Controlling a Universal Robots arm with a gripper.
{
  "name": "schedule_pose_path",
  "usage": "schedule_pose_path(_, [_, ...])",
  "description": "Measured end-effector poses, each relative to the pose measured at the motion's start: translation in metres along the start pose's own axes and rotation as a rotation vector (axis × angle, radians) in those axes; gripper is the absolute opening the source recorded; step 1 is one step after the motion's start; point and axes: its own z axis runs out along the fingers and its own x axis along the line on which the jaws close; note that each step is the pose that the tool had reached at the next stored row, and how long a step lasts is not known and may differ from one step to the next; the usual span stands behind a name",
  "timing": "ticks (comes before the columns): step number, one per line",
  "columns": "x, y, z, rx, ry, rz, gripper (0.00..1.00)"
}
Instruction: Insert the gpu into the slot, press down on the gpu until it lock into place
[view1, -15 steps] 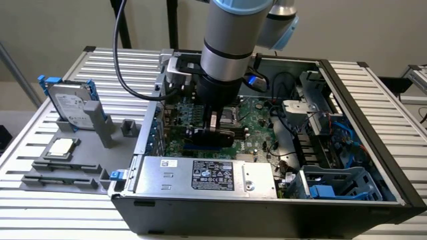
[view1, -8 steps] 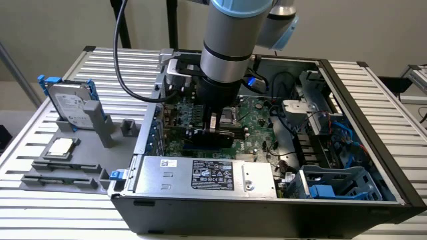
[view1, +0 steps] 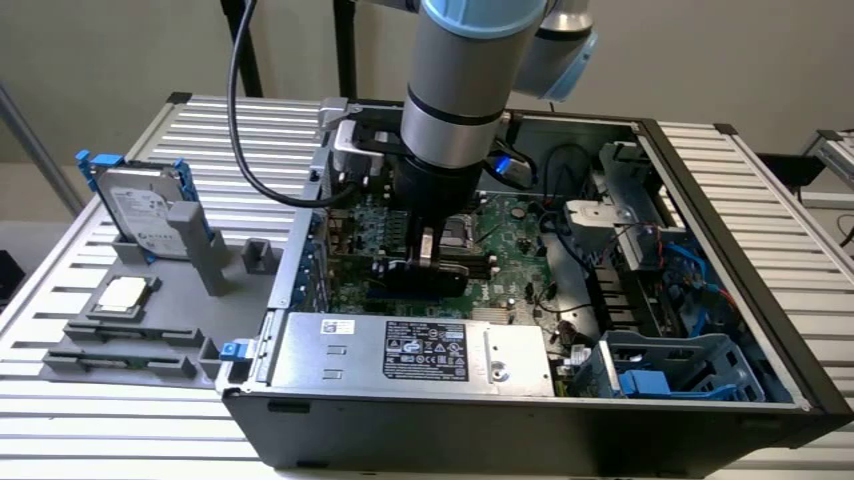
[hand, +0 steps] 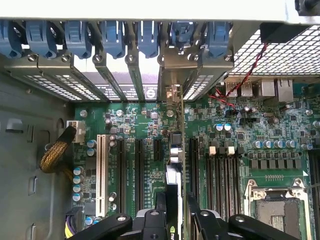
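My gripper (view1: 427, 262) reaches down into the open computer case (view1: 747, 300), over the green motherboard (hand: 150, 125). It is part open around the gpu (view1: 422, 277), a small black card. In the wrist view the gpu (hand: 173, 220) stands edge-on between the two black fingers (hand: 160, 205), and its metal bracket (hand: 172, 95) sits among the rear expansion openings. The slot lies along the card's line and is mostly hidden beneath it; a short bluish stretch (hand: 174, 172) shows just ahead of the fingers. I cannot tell whether the card's lower edge is seated.
A silver labelled power supply box (view1: 414, 350) lies at the case's near side. Black memory strips (hand: 225, 170) and the CPU socket (hand: 272, 210) flank the card. A row of blue latches (hand: 110, 37) lines the rear. A blue-framed drive (view1: 140, 215) stands at the exterior view's left.
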Motion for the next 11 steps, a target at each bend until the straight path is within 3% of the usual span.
schedule_pose_path(11, [0.0012, -0.0003, 0.0036, -0.0003, 0.0005, -0.003, 0.26])
